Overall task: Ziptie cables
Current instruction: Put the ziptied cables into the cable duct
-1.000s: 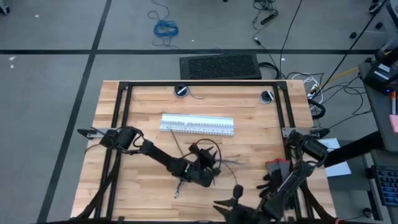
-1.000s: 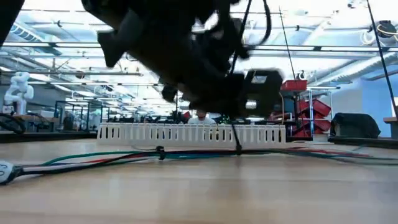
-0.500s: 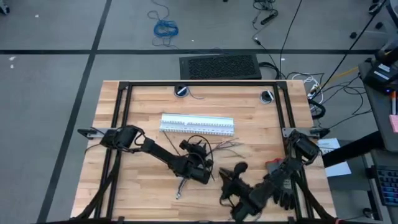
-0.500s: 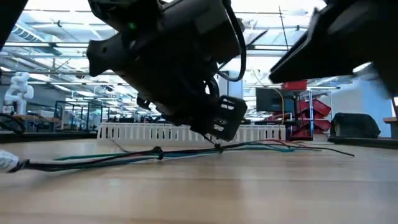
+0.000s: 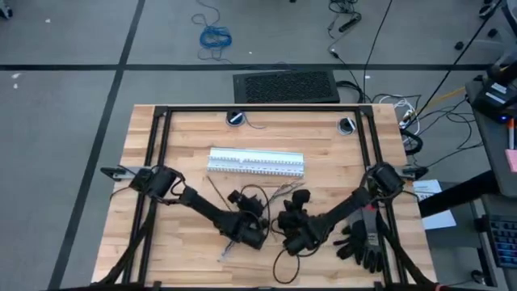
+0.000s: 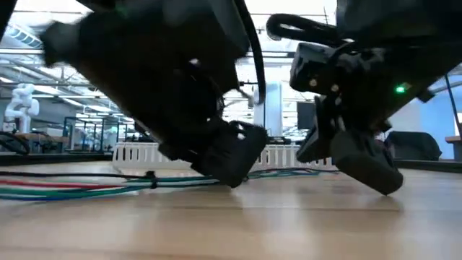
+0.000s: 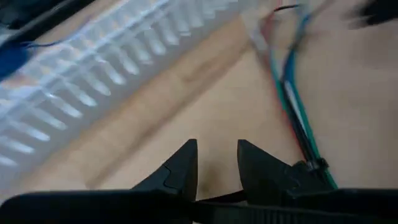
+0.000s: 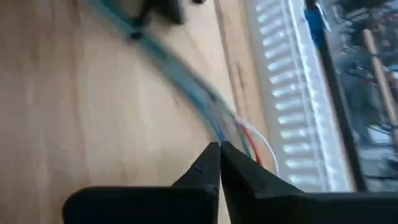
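Note:
The cables are thin grey, green and red wires lying flat on the wooden table, in front of the white slotted strip. In the low view a small dark ziptie knot sits round the cables. A thin dark ziptie sticks out toward the far left. My left gripper hovers low beside the cables, open, with nothing between its fingertips. My right gripper is shut. It points along the cables from their fanned-out end, and I cannot tell whether it touches them.
A pair of black gloves lies near the table's near right corner. A black frame runs round the table's far and side edges. Bare wood lies near the front edge.
My right gripper has swung from the table's near edge up toward the middle and now sits close beside my left gripper at the cables. My left gripper has dropped lower and shifted toward the table's left. The cables have slid leftward along the table, their fanned end turning toward the far side.

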